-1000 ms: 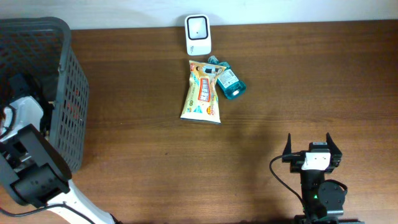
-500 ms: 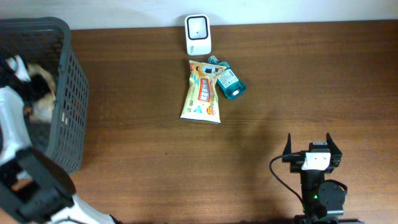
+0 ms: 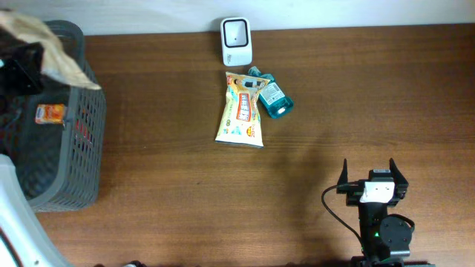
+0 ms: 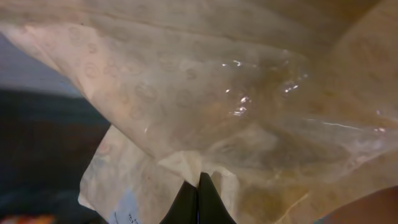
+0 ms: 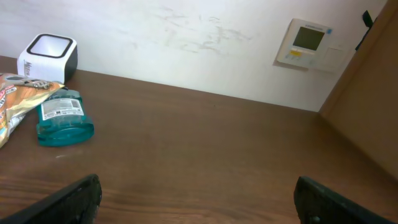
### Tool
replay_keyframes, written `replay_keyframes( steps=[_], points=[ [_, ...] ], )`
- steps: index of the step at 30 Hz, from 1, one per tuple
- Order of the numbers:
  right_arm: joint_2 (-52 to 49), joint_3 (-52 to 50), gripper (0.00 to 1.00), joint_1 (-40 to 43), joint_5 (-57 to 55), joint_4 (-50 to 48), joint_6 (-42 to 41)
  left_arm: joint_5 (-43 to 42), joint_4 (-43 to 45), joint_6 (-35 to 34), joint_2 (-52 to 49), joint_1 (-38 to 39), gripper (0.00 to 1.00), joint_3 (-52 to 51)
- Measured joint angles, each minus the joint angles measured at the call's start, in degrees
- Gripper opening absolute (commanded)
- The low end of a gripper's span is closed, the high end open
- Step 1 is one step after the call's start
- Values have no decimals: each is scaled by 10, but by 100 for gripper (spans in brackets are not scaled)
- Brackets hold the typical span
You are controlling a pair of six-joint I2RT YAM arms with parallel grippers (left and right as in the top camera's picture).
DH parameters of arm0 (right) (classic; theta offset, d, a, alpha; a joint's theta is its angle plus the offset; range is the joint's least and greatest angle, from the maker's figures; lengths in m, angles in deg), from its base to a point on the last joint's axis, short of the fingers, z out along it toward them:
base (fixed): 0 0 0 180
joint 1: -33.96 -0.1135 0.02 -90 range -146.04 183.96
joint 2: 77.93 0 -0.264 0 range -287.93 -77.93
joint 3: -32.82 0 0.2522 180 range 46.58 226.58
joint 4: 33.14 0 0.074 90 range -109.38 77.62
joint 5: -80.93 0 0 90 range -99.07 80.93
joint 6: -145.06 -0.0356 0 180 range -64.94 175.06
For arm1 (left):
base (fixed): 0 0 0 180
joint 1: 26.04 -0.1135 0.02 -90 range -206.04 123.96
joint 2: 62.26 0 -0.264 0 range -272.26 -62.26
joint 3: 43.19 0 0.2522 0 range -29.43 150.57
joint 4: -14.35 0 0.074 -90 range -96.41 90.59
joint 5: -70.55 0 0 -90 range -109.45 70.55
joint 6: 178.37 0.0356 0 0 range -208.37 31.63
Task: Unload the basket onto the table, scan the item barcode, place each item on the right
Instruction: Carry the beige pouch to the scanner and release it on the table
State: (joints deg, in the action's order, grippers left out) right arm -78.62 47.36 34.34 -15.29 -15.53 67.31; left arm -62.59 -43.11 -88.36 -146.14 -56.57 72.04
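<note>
The left fingers (image 4: 210, 202) pinch a beige packet (image 3: 67, 63) above the basket (image 3: 85, 156) at ten o'clock; right fingers (image 5: 71, 200) gape empty at five o'clock.

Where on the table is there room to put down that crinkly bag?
Bare table for the crinkly bag lies between the basket and the snack pouch, and right of the teal bottle. It is crowded below the scanner, where pouch and bottle touch. The right gripper sits at the near edge.

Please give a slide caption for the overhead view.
Left end effector holds a tan bag over the basket; scanner stands by the pouch and bottle.
</note>
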Motion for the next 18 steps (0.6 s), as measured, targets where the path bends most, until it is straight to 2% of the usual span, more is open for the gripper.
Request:
replay_keyframes(
  steps=[5,9,12,15,18],
  points=[
    [0,0,98,0,0,0,-1,-106,1,-3,49,90,0,0],
    [0,0,98,0,0,0,0,-111,-11,-3,62,189,0,0],
    [0,0,98,0,0,0,0,-49,-39,-5,54,275,0,-8],
    [0,0,98,0,0,0,0,82,-45,-21,21,382,0,-41],
    [0,0,98,0,0,0,0,186,-36,-52,-23,439,0,-69]
  ],
)
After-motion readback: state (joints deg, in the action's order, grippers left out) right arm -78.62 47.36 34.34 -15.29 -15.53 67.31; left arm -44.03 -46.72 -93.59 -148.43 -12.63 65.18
